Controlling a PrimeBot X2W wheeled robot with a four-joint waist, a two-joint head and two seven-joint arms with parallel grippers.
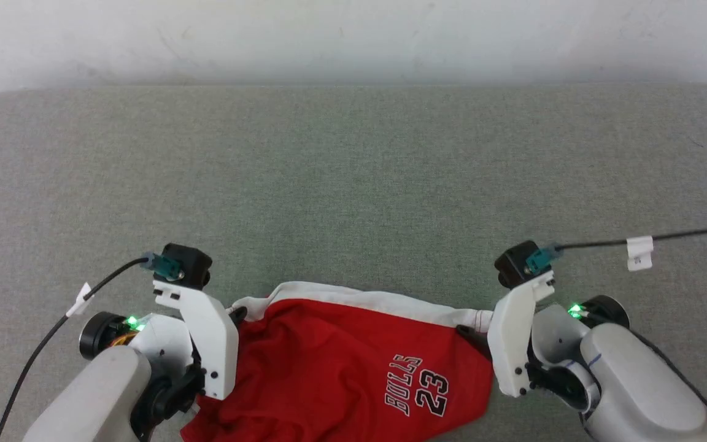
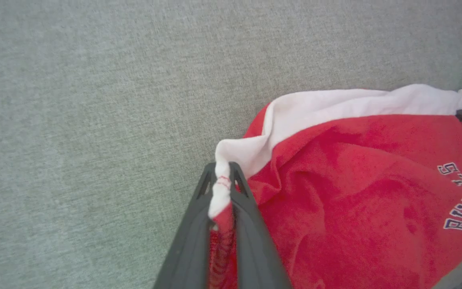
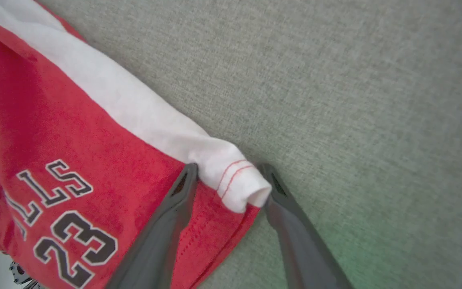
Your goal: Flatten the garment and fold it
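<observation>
By the table (image 1: 353, 153) edge, my left pincer (image 2: 223, 167) clamps the garment (image 1: 329, 368), cut off below; my right pincer (image 3: 227, 169) gapes astride its hem corner.

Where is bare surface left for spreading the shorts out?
Free: the whole grey cloth surface between the red shorts and the wall, plus strips outside each arm, crossed by cables. Crowded: the near edge, where left gripper and right gripper flank the shorts.
</observation>
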